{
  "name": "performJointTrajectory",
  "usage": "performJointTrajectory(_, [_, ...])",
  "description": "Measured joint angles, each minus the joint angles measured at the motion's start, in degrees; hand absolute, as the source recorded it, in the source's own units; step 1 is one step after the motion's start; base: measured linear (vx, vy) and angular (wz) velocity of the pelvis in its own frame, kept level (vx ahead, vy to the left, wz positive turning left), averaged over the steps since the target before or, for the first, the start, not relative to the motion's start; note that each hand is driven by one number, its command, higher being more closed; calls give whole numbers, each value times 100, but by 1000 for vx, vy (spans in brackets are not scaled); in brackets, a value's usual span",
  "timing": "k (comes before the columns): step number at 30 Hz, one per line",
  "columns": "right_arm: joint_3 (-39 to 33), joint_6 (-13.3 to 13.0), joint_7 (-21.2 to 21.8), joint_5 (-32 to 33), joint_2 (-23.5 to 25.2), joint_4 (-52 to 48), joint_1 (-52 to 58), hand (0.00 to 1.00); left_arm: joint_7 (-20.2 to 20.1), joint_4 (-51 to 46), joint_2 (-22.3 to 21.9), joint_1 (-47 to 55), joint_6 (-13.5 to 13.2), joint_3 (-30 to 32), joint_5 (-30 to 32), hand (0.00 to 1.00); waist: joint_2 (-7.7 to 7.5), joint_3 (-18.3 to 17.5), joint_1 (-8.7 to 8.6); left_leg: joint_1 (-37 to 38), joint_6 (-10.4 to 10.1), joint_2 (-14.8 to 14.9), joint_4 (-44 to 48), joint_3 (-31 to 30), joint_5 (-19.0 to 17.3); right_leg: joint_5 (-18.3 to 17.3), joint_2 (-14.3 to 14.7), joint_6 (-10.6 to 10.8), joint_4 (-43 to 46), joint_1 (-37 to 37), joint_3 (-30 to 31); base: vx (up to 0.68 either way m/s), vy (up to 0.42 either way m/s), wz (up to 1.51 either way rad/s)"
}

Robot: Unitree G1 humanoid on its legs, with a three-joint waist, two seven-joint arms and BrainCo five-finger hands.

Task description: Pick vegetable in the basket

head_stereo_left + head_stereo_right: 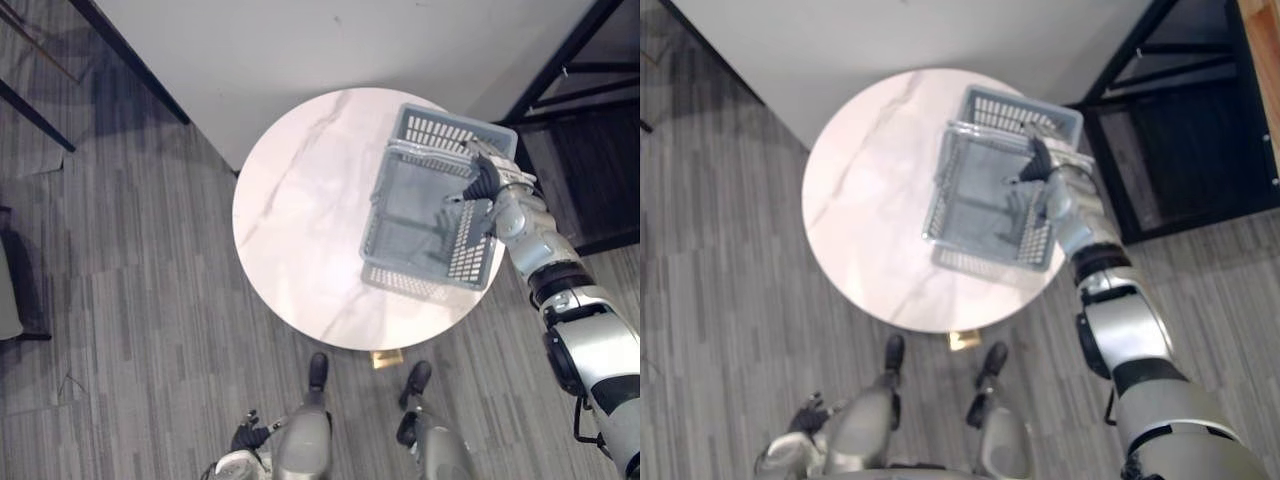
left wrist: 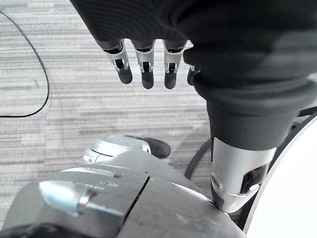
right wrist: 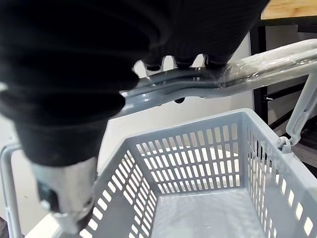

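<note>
A grey plastic basket [image 1: 471, 256] with slotted walls sits over the right part of the round white marble table [image 1: 300, 220]. My right hand [image 1: 487, 180] reaches in from the right, its fingers curled over the basket's handle [image 3: 198, 82], which is raised above the rim. The basket's floor [image 3: 208, 218] is bare, with nothing lying in it. I cannot tell whether the basket rests on the table or hangs just above it. My left hand [image 2: 147, 59] hangs low beside my body near the floor, fingers straight and holding nothing.
A black metal rack [image 1: 590, 130] stands close to the table's right side. A white wall panel [image 1: 300, 40] runs behind the table. Dark furniture legs [image 1: 40, 120] stand at the far left on the grey striped carpet.
</note>
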Motion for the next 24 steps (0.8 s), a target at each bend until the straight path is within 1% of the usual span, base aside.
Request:
performJointTrajectory(13, [49, 37, -3, 0, -23, 55, -64, 0, 16, 16, 0, -23, 0, 59, -1, 0, 1, 1, 0, -34, 7, 0, -10, -72, 6, 0, 6, 0, -16, 0, -53, 0, 0, 1])
performJointTrajectory(18, [-154, 47, -14, 0, -24, 198, -203, 0, 19, 17, -2, -67, 1, 102, -1, 0, -2, 44, 4, -40, 4, 0, -96, -130, 69, -1, 7, 0, -23, -8, -111, 1, -2, 6])
performJointTrajectory(24, [-166, 61, -34, 0, -32, 288, -357, 0, 20, 18, 2, -97, 3, 99, -2, 0, 3, 102, 1, -60, 12, 5, -106, -152, 81, -1, 8, 0, -27, -12, -119, 3, 0, 1])
